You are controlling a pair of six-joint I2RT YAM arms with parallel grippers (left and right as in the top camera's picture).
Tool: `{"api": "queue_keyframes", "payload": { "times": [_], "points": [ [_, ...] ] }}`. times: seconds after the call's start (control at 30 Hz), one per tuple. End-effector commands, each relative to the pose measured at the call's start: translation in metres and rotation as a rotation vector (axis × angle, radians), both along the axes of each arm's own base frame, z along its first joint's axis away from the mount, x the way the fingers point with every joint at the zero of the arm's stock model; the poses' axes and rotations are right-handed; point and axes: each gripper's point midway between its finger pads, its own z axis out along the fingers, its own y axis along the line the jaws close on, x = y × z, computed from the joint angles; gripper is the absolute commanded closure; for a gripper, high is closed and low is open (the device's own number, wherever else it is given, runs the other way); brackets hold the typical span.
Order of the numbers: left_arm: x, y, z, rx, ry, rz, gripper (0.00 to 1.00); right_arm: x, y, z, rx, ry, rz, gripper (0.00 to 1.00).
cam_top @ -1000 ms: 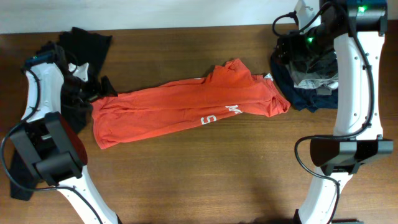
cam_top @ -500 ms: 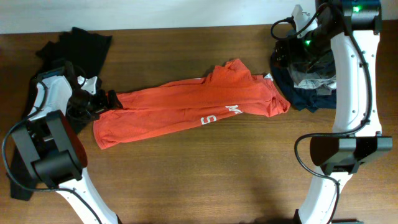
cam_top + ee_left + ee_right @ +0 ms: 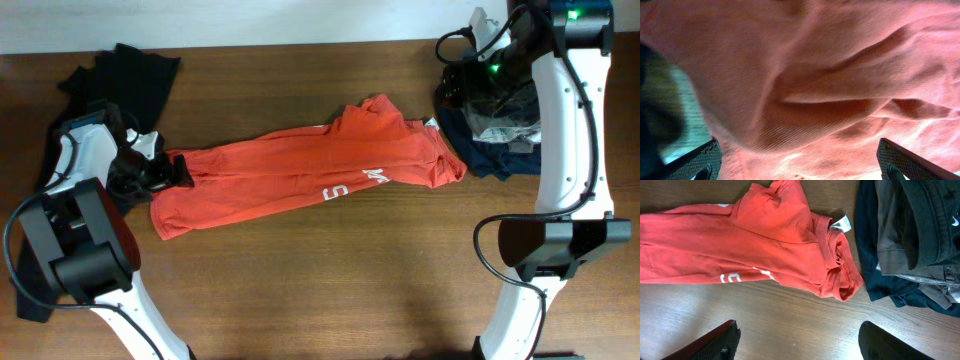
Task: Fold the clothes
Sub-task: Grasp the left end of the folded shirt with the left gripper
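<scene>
Lying stretched left to right across the brown wooden table (image 3: 350,270), the orange-red short-sleeved T-shirt (image 3: 300,175) is seen. Its left end is straddled by the left tool (image 3: 175,170), spread wide. The right tool (image 3: 800,341) is held wide and empty above the collar. A plain black garment (image 3: 140,70) is heaped far left.

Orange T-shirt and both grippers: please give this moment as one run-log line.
orange T-shirt: unfolded, crumpled on table | left gripper: open, over its bottom end | right gripper: open, empty, raised near clothes pile
</scene>
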Motion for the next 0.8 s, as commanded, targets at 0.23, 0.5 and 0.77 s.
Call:
{"api": "queue_keyframes", "payload": {
  "times": [0.23, 0.5, 0.77],
  "points": [
    [-0.002, 0.004, 0.01, 0.055, -0.022, -0.028, 0.02, 0.0, 0.001, -0.004, -0.01, 0.012, 0.008, 0.19],
    [-0.004, -0.014, -0.013, 0.046, -0.038, -0.057, 0.18, -0.001, 0.001, -0.004, -0.01, 0.015, 0.008, 0.19],
    [0.001, -0.029, -0.017, 0.019, -0.059, -0.055, 0.7, -0.001, 0.001, -0.004, -0.01, 0.015, 0.008, 0.19]
  ]
}}
